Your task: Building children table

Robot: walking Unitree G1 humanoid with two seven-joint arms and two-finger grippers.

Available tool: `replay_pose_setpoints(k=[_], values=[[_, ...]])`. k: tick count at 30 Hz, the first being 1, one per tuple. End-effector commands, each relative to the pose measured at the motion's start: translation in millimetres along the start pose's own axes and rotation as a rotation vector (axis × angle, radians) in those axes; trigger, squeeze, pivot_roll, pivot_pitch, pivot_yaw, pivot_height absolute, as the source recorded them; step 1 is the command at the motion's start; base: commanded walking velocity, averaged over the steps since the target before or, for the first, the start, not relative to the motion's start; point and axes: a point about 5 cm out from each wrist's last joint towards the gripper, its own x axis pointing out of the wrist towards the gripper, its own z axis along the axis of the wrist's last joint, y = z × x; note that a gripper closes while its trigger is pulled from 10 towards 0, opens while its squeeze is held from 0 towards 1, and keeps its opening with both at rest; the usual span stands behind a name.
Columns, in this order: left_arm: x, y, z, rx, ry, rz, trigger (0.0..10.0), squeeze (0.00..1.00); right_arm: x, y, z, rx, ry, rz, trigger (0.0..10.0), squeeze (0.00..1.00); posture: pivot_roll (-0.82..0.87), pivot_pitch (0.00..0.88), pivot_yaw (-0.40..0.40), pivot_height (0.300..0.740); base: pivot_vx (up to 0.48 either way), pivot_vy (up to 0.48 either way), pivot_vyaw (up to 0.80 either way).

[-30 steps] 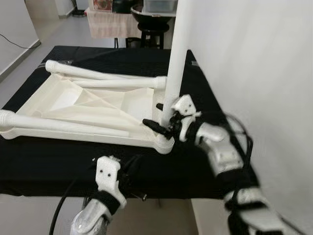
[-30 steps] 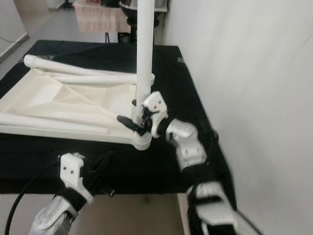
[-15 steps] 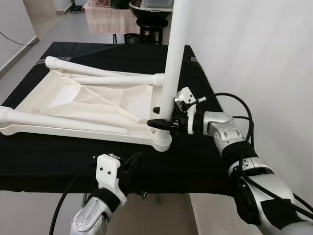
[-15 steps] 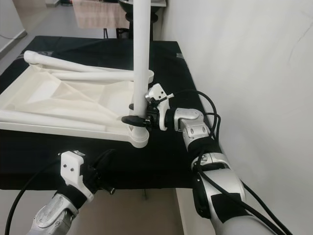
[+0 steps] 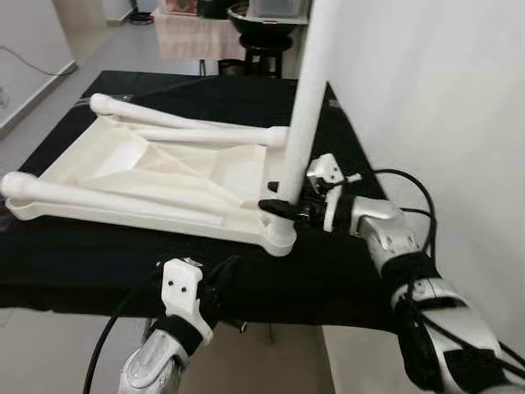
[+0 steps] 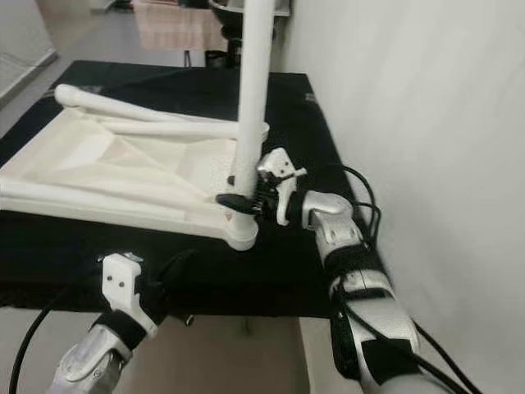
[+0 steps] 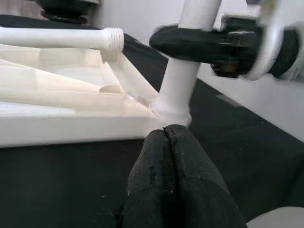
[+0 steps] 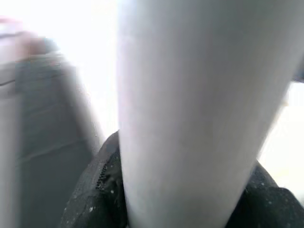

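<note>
A white children's table top (image 5: 156, 176) lies upside down on a black-covered table (image 5: 98, 254). Three white legs lie across it: a near one (image 5: 98, 197) and two far ones (image 5: 189, 131). A fourth white leg (image 5: 308, 98) stands upright in the near right corner socket (image 5: 281, 238). My right gripper (image 5: 283, 199) is shut on this upright leg just above the socket; its pale shaft (image 8: 190, 114) rises between the black fingers. My left gripper (image 7: 166, 142) is shut and empty, low at the table's front edge, pointing at the socket (image 7: 172, 111).
A white wall (image 5: 443, 98) runs close along the table's right side. Beyond the far edge stand a black stool (image 5: 267, 49) and a cloth-covered stand (image 5: 193, 37). Grey floor (image 5: 49, 90) lies to the left. Black cables trail from both arms.
The camera has shifted slightly. My right wrist has turned while staying shut on the upright leg near its base. My left arm has stayed in place.
</note>
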Motion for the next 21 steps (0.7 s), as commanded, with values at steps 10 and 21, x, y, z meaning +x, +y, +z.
replay_pose_setpoints(k=[10,21], values=[[1.3,5.3,-3.4,-0.001,0.012,0.004,10.0,0.00,-1.1,27.1,-23.5,-0.130,0.124,-0.067,0.0,0.00,0.06,0.028,-0.083,0.740,0.000,0.000,0.00],[2.3,4.9,-4.1,-0.002,0.012,0.002,10.0,0.00,3.7,42.1,-4.1,-0.082,0.096,0.146,10.0,1.00,0.07,0.018,-0.081,0.740,0.000,0.000,0.00]])
